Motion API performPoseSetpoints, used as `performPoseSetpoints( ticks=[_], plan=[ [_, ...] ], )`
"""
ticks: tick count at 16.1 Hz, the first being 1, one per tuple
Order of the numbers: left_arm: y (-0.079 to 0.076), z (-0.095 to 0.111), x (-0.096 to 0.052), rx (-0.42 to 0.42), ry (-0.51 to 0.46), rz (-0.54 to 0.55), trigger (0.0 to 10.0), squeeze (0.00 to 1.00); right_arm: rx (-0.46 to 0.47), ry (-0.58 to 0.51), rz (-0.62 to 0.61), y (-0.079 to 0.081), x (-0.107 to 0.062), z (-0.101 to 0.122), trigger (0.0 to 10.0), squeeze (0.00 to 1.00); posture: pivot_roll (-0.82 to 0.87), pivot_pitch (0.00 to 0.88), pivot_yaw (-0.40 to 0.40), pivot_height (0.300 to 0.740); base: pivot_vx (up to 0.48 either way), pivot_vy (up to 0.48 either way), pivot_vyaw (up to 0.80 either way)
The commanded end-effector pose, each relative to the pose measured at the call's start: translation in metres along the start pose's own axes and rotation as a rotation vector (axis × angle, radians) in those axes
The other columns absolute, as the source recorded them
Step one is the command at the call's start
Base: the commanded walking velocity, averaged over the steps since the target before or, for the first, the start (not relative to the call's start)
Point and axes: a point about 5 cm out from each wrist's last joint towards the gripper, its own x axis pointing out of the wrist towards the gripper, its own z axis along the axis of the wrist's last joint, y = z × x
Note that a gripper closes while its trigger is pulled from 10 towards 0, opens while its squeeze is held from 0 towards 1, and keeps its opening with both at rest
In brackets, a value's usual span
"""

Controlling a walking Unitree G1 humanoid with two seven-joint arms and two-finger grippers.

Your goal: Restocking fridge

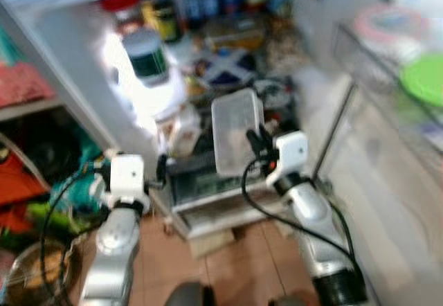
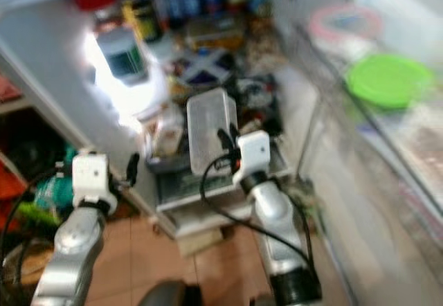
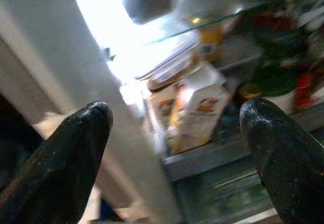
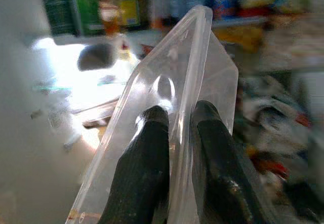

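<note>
Scene: open fridge [image 1: 83, 50], shelves crowded; head views blurred, small labels unreadable.
Right gripper [image 1: 255, 142]: centre of frame, fingers [image 4: 147, 148] pinched onto one wall of a clear plastic container [image 1: 235, 129]; one finger inside the wall, the other outside, which suits a thin rim.
Container: held upright on its narrow edge in front of the middle shelves, looks empty; likely turned thin-side-on to slip between packed items.
Left gripper [image 1: 161, 169]: lower left of centre, near the fridge's left wall, fingers spread wide, holding nothing; probably kept ready to steady or clear space.
Shelf ahead of left gripper: small carton [image 3: 195, 110] beside stacked flat tubs, glass shelf above.
Upper left: green-labelled jar [image 1: 147, 55] against the bright interior light.
Right side: door racks with a green lid [image 2: 389, 79].
Step, as judged: carrying the container in, slot not yet chosen.
</note>
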Motion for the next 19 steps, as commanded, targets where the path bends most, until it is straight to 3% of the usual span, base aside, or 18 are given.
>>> performPoseSetpoints(
  ticks=[1,7,15,19],
  plan=[
    [0.009,-0.003,-0.002,0.012,0.015,0.020,10.0,0.00,0.004,-0.020,0.021,0.007,0.004,0.006,10.0,0.00,0.09,0.040,0.119,0.740,0.000,0.000,0.00],
    [-0.004,-0.003,0.005,-0.029,-0.002,0.009,10.0,0.00,-0.042,-0.027,0.020,-0.006,0.005,0.014,10.0,0.00,0.05,0.021,0.079,0.740,0.216,0.000,0.00],
    [-0.008,-0.002,0.009,-0.046,-0.021,0.020,10.0,0.00,-0.071,-0.028,0.046,-0.009,0.008,0.017,10.0,0.00,0.04,0.009,0.063,0.740,0.284,0.000,0.00],
    [-0.006,-0.002,0.008,-0.047,-0.029,0.035,10.0,0.00,-0.064,-0.025,0.065,-0.012,0.011,0.018,10.0,0.00,0.06,0.016,0.061,0.740,0.000,0.000,0.00]
  ],
)
